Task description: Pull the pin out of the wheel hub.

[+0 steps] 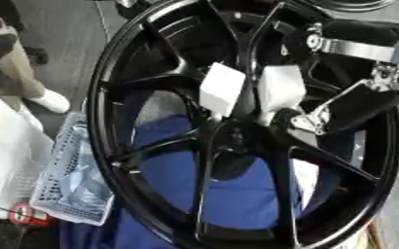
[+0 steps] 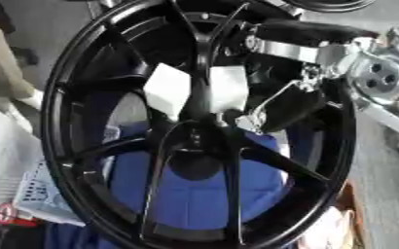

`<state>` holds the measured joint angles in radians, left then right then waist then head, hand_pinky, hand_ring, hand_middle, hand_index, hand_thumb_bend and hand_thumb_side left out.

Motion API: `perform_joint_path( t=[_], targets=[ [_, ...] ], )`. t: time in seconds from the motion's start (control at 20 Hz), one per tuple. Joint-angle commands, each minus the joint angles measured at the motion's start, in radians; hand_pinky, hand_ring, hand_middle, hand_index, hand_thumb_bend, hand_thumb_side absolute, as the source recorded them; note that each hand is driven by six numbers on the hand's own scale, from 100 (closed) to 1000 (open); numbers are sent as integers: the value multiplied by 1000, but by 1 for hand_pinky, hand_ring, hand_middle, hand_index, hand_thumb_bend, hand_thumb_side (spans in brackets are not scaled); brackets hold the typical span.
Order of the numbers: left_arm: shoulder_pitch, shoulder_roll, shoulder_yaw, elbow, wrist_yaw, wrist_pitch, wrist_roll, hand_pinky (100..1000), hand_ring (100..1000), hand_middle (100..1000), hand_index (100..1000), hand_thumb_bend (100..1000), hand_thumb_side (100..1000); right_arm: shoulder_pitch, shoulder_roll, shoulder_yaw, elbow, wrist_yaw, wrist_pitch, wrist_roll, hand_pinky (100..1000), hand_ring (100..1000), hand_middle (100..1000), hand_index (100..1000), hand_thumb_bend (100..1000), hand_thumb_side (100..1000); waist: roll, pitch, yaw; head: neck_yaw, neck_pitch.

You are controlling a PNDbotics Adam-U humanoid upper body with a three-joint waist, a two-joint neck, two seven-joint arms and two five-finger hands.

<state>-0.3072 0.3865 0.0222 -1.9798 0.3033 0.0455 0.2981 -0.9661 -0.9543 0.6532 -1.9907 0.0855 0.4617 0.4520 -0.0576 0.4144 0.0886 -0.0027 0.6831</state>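
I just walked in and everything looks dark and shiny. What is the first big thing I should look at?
The big black wheel fills almost the whole picture, its spokes spreading out from the hub in the middle. From the upper right, the right robot hand reaches in over the spokes toward that hub. Behind the spokes you can see blue cloth, and a pale plastic basket sits at the lower left.

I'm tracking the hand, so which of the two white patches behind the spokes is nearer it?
The right patch, just beside the right hand; the left patch lies across a spoke.
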Motion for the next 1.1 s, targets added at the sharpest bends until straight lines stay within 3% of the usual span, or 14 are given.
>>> perform_joint_path(
  t=[0.05,0.7,1.1],
  targets=[
    [-6,7,3,-20,1,-1,-1,855,687,663,721,104,699,-8,-12,-16,-9,-7,1,-6,767,775,638,701,270,100,5,-15,0,0,-9],
    [-5,5,3,-20,2,-1,-1,859,689,666,723,100,705,-7,-11,-29,-9,-29,-14,-56,749,718,526,603,176,100,5,-22,-1,0,-7],
    [-6,6,5,-20,5,-3,0,861,689,667,723,100,702,1,-32,-86,-9,-86,-45,-62,748,700,505,581,156,100,8,-36,-9,0,-8]
  ],
)
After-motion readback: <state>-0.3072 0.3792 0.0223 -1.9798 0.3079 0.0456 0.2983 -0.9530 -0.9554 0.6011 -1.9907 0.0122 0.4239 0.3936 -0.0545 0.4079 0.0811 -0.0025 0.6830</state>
